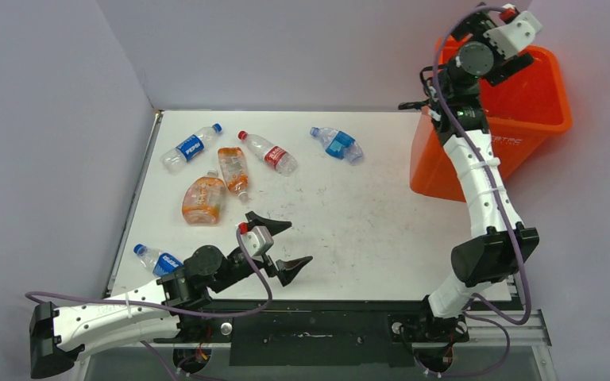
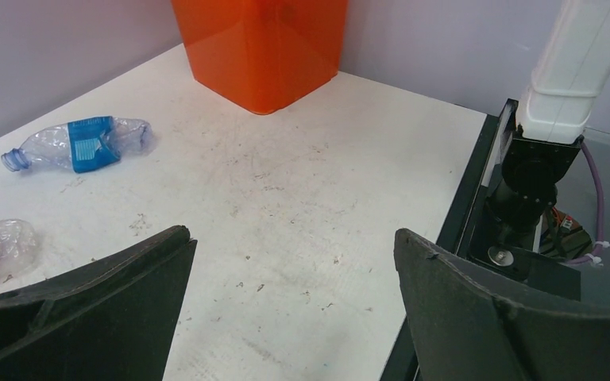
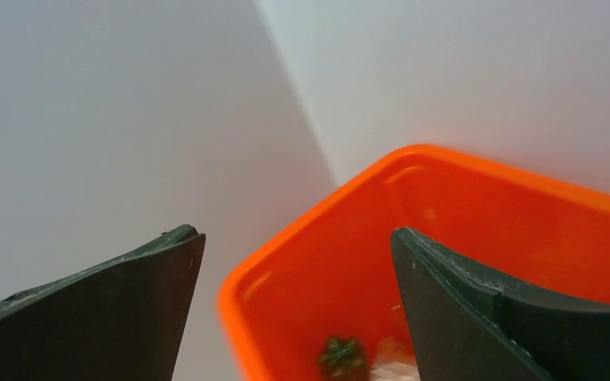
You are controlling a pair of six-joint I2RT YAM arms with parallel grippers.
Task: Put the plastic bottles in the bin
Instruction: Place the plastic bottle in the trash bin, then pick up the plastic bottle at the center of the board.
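While my right gripper (image 3: 294,238) hangs wide open, empty, over the tall orange plastic bin (image 1: 524,141), my left gripper (image 1: 299,243) gapes empty above the white table (image 1: 365,230) where six small plastic bottles (image 1: 203,198) lie.

I can read one word for certain: "PEPSI", white on the blue label of the clear bottle (image 1: 193,147) at the far left of the surface (image 1: 365,230). The white lettering on the orange bin (image 1: 524,141) and on the red-labelled bottle (image 1: 274,155) is too small for me to make out.
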